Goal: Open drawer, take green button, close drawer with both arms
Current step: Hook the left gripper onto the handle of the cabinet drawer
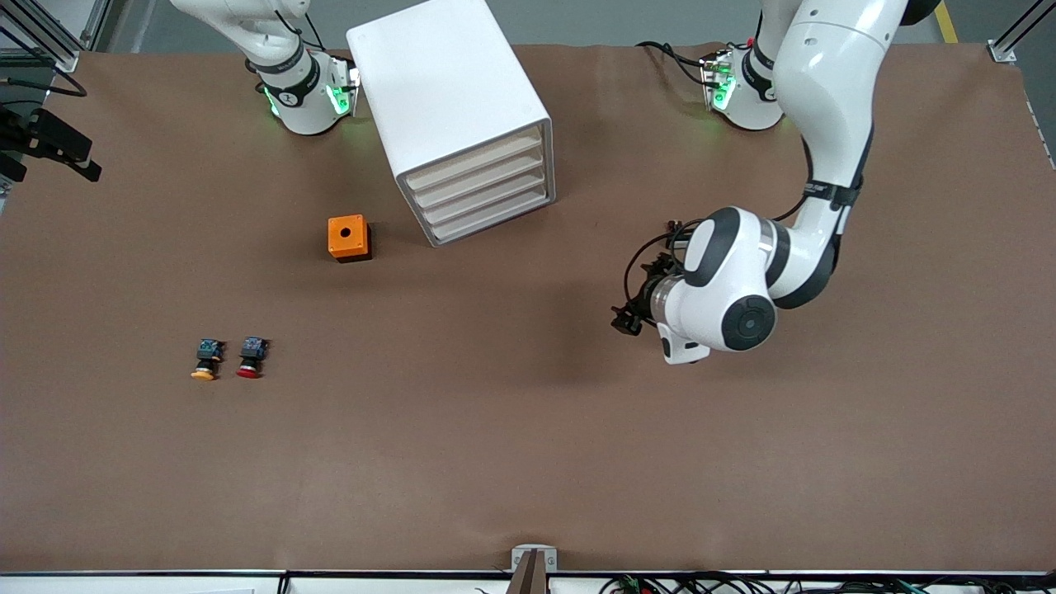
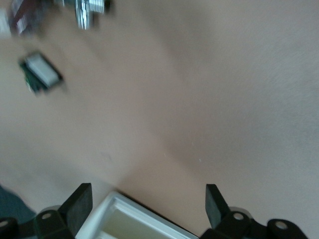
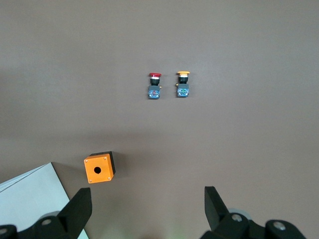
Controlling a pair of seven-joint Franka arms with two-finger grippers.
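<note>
Two small push buttons lie side by side toward the right arm's end of the worktop, nearest the front camera: a yellow-capped button (image 1: 205,360) and a red-capped button (image 1: 251,357), just apart. Farther back sits an orange box (image 1: 349,238) with a round hole in its top. Beside it, toward the middle of the worktop's back edge, stands the white cabinet (image 1: 450,99) with all four drawers pushed in; the lower drawer (image 1: 493,216) is shut. No green-capped button shows. The left tool (image 2: 148,201) hangs over bare worktop toward the left arm's end, fingers apart and holding nothing. The right tool (image 3: 148,204), high up toward the right arm's end, also stands open and empty.
</note>
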